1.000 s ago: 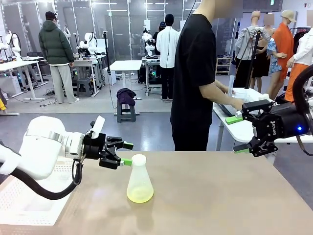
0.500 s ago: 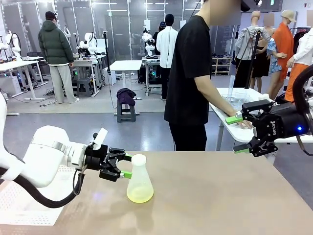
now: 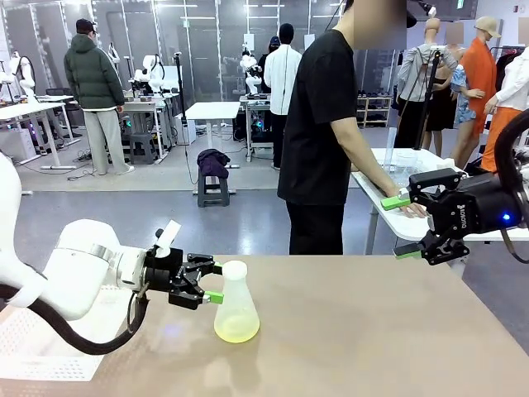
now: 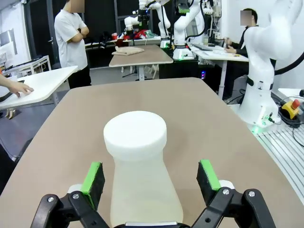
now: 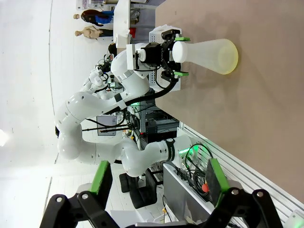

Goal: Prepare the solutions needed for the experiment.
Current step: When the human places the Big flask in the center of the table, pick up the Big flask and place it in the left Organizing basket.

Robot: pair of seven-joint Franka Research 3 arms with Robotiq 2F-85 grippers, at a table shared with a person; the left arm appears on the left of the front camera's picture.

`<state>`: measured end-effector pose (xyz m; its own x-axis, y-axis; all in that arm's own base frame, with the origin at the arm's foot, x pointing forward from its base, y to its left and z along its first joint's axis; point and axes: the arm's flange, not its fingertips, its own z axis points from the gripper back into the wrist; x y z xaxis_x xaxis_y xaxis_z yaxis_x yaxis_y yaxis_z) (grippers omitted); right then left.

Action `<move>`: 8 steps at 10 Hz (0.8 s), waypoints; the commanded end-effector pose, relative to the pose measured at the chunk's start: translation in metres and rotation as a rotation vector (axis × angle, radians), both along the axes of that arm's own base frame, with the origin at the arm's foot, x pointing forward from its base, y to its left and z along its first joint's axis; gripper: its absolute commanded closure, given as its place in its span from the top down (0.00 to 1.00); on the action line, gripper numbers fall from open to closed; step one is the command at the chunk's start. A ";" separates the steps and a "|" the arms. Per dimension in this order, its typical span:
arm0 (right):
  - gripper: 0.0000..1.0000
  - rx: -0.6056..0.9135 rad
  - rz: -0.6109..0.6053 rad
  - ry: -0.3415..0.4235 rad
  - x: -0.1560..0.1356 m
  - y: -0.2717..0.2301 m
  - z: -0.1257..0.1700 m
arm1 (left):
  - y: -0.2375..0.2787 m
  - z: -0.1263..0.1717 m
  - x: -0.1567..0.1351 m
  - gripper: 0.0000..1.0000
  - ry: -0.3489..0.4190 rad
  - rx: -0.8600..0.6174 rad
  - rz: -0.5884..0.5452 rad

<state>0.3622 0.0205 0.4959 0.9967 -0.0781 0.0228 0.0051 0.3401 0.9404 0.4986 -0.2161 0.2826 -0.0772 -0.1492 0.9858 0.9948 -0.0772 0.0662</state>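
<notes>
From the front I see my left hand [image 3: 216, 281] wide open around the neck of the frosted conical flask [image 3: 236, 303] of pale yellow liquid on the tan surface [image 3: 372, 331]. Left wrist view shows gaps either side, nothing gripped. Right hand [image 3: 402, 227] open, empty, well off.

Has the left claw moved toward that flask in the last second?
Yes. Against the standing flask, the open left gripper has come lower and closer, so its green pads now flank the flask's neck without touching it.

Bright, even overhead light. The flask [image 3: 235, 303] casts a soft shadow on the counter [image 3: 372, 331] toward the camera. Wrist views bend at the edges.
</notes>
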 end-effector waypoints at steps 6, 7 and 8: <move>1.00 0.015 0.000 -0.009 -0.001 0.000 0.001 | -0.012 -0.013 0.018 1.00 0.041 -0.105 -0.019; 1.00 0.015 0.000 -0.009 -0.001 0.000 0.001 | -0.017 -0.015 0.020 1.00 0.052 -0.108 -0.023; 1.00 0.015 0.000 -0.009 -0.001 0.000 0.001 | -0.024 -0.016 0.022 1.00 0.057 -0.113 -0.040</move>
